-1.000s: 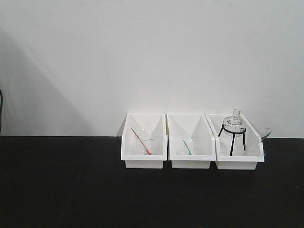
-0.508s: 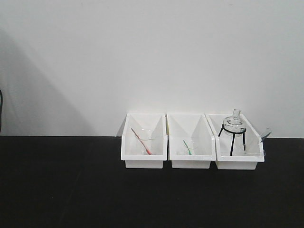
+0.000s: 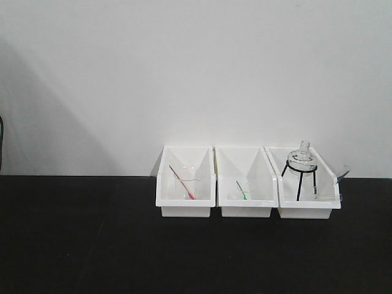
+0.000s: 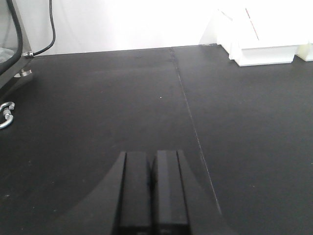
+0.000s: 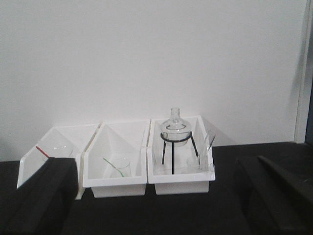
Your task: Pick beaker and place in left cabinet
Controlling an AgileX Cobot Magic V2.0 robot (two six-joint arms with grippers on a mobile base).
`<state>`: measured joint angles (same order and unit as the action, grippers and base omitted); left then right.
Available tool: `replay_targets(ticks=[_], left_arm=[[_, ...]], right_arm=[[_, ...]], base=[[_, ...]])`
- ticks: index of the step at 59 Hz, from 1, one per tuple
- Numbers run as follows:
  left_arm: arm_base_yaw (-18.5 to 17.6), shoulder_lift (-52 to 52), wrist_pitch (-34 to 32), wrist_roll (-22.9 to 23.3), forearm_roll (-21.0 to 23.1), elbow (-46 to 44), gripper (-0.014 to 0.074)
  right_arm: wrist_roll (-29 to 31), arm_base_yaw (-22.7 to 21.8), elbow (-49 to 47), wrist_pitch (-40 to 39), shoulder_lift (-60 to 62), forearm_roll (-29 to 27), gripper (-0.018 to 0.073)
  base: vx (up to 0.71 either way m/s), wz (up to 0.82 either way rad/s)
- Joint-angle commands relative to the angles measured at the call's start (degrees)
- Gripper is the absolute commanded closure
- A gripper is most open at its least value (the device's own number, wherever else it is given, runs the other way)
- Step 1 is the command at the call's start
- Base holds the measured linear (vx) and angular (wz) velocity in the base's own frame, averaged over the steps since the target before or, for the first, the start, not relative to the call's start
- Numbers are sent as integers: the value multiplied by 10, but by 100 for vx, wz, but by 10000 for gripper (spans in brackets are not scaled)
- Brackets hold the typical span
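Observation:
A clear glass beaker (image 3: 187, 184) holding a red rod stands in the left white bin (image 3: 184, 205); it also shows in the right wrist view, beaker (image 5: 57, 149). A smaller beaker (image 3: 244, 191) with a green rod sits in the middle bin, beaker (image 5: 121, 168). I cannot tell which one the task means. My right gripper (image 5: 154, 196) is open and empty, facing the bins from a short way back. My left gripper (image 4: 152, 161) is shut on nothing, low over the black table, far left of the bins. The left cabinet is out of view.
The right bin (image 3: 309, 205) holds a round flask (image 3: 301, 160) on a black tripod and a slanted glass tube (image 5: 209, 142). A white wall rises just behind the bins. A grey-framed object (image 4: 10, 49) with a black cable and a metal hook (image 4: 6, 115) sits at the table's left.

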<state>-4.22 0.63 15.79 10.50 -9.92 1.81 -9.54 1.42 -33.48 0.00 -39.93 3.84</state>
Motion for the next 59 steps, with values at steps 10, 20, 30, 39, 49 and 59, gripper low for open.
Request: replay_targets(ticks=[10, 20, 30, 39, 49, 59], left_arm=[[0, 9, -44, 2, -1, -9, 593], [0, 9, -44, 2, -1, -9, 593], [0, 9, -44, 2, -1, -9, 593], [0, 9, -44, 2, -1, -9, 593], [0, 9, -44, 2, -1, -9, 593], [0, 9, -44, 2, -1, -9, 593]], right_arm=[[24, -2, 145, -281, -1, 124, -64], [14, -2, 295, -447, -64, 146, -17], [-9, -2, 333, -607, -204, 149, 1], [-9, -2, 332, -725, -364, 193, 1], [-21, -2, 313, -771, -530, 236, -22], [-22, -2, 274, -771, -608, 292, -55]], base=[[0, 0], [0, 0], [0, 0], [0, 0], [0, 0], [0, 0]])
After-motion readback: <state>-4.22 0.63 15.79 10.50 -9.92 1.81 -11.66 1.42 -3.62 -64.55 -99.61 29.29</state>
